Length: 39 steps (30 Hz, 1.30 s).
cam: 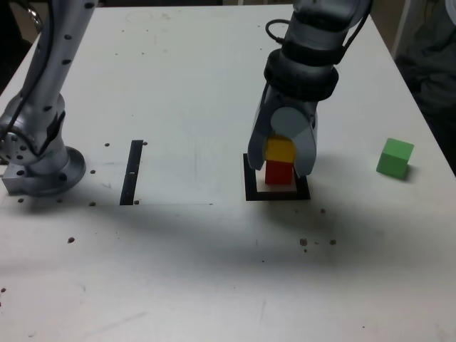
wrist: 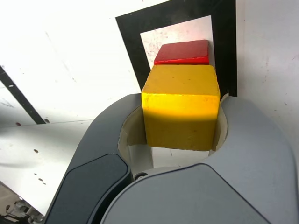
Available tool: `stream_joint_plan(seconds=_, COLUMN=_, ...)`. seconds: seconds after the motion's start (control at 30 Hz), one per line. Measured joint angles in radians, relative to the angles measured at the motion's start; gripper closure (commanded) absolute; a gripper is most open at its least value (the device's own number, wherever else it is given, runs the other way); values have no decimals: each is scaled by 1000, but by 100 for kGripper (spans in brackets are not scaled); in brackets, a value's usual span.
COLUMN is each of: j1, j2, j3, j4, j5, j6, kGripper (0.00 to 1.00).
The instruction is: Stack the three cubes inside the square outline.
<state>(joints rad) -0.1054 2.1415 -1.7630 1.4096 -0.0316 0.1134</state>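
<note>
No cubes are stacked yet: the yellow cube (cam: 280, 149) is held just over the red cube (cam: 278, 173), and the red one is inside the square outline (cam: 250, 187) on its white centre. The gripper (cam: 283, 153) is straight over the two cubes with its fingers closed on the yellow cube, one finger on each side of it. In the wrist view you can see the yellow cube (wrist: 181, 106) wedged between the pale finger pads (wrist: 131, 135), touching both, with the red cube (wrist: 182, 52) peeking out past it and the thick black frame of the square outline (wrist: 128, 35) around that. Whether yellow is fully resting on red or a hair above it, I can't tell. The green cube (cam: 395, 157) is off by itself, well apart toward the exterior view's right, flat on the table. No labels or writing anywhere that I can read. The table (cam: 185, 85) is plain white, a bit scuffed, with small dark specks scattered near the front. A narrow black strip (cam: 132, 172) lies to the exterior view's left of the outline, and the arm's grey base (cam: 39, 167) sits further left. Background past the table edge is dark, can't make much out.
</note>
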Motion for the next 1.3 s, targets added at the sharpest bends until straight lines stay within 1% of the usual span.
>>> stream_joint_plan(seconds=0.03, j1=3, j2=1, j3=7, j4=-5, j5=-3, j6=4, kGripper=32)
stream_joint_plan(seconds=0.07, j1=6, j2=1, j3=14, j4=-9, j5=-7, j6=8, kGripper=18)
stream_joint_plan(seconds=0.1, j1=10, j2=2, j3=23, j4=-14, j5=-11, j6=11, kGripper=9)
stream_joint_plan(seconds=0.13, j1=15, j2=2, j3=32, j4=-21, j5=-16, j6=16, kGripper=3)
stream_joint_plan(seconds=0.17, j1=18, j2=2, j3=40, j4=-28, j5=-20, j6=21, kGripper=1)
stream_joint_plan(seconds=0.5, j1=22, j2=3, j3=50, j4=-47, j5=-24, j6=32, kGripper=0)
stream_joint_plan(seconds=0.63, j1=22, j2=-1, j3=53, j4=-47, j5=-11, j6=32, kGripper=0)
stream_joint_plan(seconds=0.77, j1=22, j2=-24, j3=60, j4=-46, j5=11, j6=30, kGripper=0)
stream_joint_plan(seconds=0.83, j1=22, j2=-34, j3=62, j4=-44, j5=32, j6=25, kGripper=0)
stream_joint_plan(seconds=0.9, j1=22, j2=-51, j3=63, j4=-35, j5=75, j6=20, kGripper=0)
stream_joint_plan(seconds=1.07, j1=22, j2=-67, j3=10, j4=10, j5=133, j6=20, kGripper=0)
stream_joint_plan(seconds=1.13, j1=22, j2=-67, j3=-17, j4=31, j5=148, j6=22, kGripper=0)
stream_joint_plan(seconds=1.2, j1=21, j2=-65, j3=-60, j4=65, j5=171, j6=29, kGripper=0)
stream_joint_plan(seconds=1.3, j1=21, j2=-55, j3=-119, j4=99, j5=187, j6=44, kGripper=0)
